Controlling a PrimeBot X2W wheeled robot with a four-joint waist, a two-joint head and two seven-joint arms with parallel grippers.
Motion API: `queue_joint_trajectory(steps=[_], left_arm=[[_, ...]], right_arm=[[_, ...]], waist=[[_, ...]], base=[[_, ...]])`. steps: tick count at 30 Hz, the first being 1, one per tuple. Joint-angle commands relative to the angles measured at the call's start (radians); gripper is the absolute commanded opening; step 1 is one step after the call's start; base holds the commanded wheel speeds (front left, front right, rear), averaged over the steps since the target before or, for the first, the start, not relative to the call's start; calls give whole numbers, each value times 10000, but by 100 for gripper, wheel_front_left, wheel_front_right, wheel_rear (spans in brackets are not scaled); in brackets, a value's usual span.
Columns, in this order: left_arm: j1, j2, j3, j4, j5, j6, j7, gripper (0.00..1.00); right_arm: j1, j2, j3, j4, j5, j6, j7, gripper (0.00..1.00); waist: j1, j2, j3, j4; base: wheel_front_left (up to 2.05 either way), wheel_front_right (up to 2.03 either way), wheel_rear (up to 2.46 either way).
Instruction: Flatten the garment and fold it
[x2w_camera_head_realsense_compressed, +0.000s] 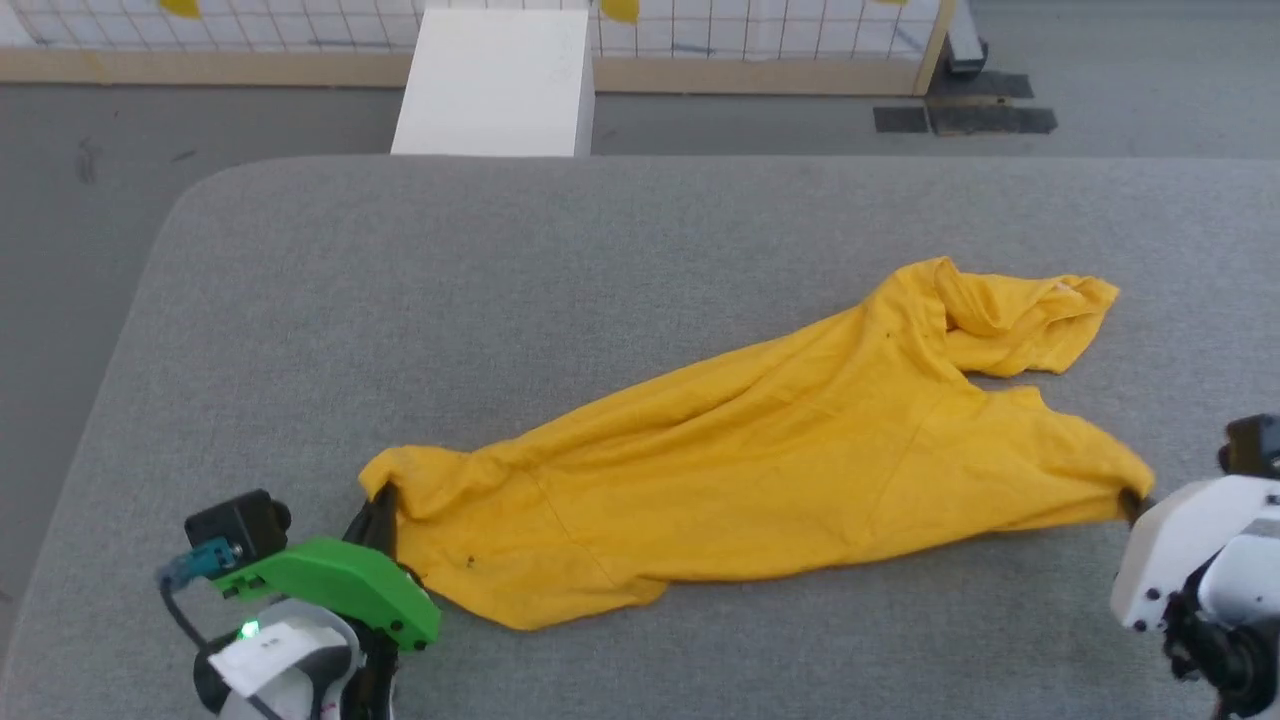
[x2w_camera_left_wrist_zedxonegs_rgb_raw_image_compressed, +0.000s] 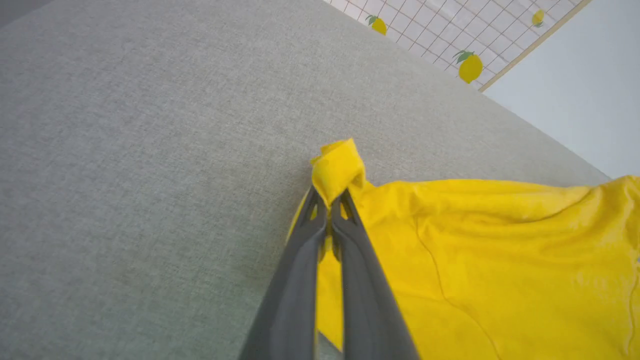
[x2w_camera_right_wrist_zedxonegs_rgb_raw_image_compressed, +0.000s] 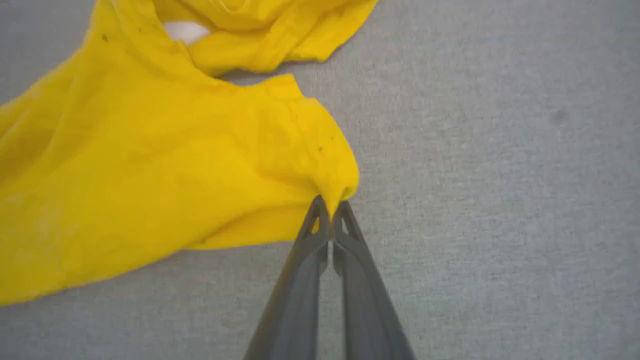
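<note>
I see garment (x2w_camera_head_realsense_compressed: 760, 460) stretched, rumpled, on grey bench (x2w_camera_head_realsense_compressed: 400, 300) | left jaws pinched on one corner | right jaws pinched on opposite end, possibly a sleeve

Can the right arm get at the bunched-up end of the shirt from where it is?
Probably not yet: the right pincer is shut on a corner of the garment. Once it lets go, bare table lies between it and the bunched end.

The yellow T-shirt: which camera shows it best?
The head view: the whole T-shirt lies crumpled across the grey surface. Each wrist view shows one end up close, pinched by the left gripper or right gripper.
</note>
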Motion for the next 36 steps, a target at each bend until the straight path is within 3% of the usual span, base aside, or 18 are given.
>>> queue_joint_trajectory(steps=[1,4,8,12,17,21,29,36], left_arm=[[-129,-57,89,-271,-410,-270,145,0],[-608,-26,183,-937,-1155,-699,714,0],[-1792,50,311,-1730,-1902,-839,1561,0],[-3615,-98,617,-2108,-2856,-648,2316,0],[-6452,29,1082,-1361,-3217,-4,2780,0],[-8674,268,1226,-538,-2772,453,2481,0],[-12498,479,1455,1169,-1670,811,499,0],[-14607,344,1943,1694,-1833,292,-1153,0]], right_arm=[[-15,-11,-14,-427,-66,-13,63,0],[-372,-238,114,-1364,-120,-13,442,0],[-1462,-1103,558,-2063,-59,-13,1032,0],[-3197,-2189,1273,-1987,-67,-13,1421,0],[-5965,-3028,2308,-1062,-236,-13,1577,0],[-8391,-3213,2755,-17,-900,-13,739,0],[-12121,-2522,2343,1934,-2356,-13,-1868,0],[-14107,-1918,1417,2614,-3330,-13,-4270,0]], waist=[[0,0,-182,-168],[0,0,-158,-304],[0,0,213,-524],[0,0,977,-759],[0,0,2121,-1148],[0,0,2990,-1398],[0,0,4028,-1632],[0,0,4448,-1674]], base=[[0,0,0],[0,0,0],[0,0,0],[0,0,0],[0,0,0],[0,0,0],[0,0,0],[0,0,0]])
